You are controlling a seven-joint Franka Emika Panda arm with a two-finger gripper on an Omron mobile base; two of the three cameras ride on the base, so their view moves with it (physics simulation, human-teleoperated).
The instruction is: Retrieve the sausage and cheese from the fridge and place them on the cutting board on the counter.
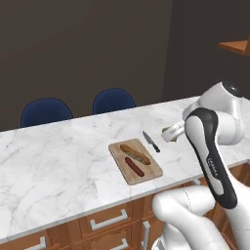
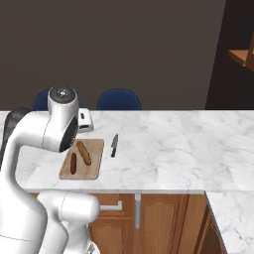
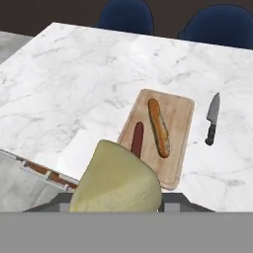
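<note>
My gripper [image 3: 116,198] is shut on the cheese [image 3: 116,180], a pale yellow-green chunk that looms large at the bottom of the hand view. The hand [image 1: 169,133] hangs above the counter [image 1: 58,151], on the near side of the cutting board [image 1: 146,176]. On the light-wood board [image 3: 178,123] lies the sausage [image 3: 137,140], slim and dark red-brown, along its near side. In the base views the sausage [image 1: 134,166] [image 2: 73,163] rests flat on the board [image 2: 94,163]. The fridge is out of view.
An orange-brown elongated loaf [image 3: 159,127] lies on the board beside the sausage. A black-handled knife [image 1: 151,141] lies on the marble just right of the board. Two blue chairs [image 1: 46,111] [image 1: 114,101] stand behind the counter. A wooden shelf [image 1: 237,46] juts out at upper right.
</note>
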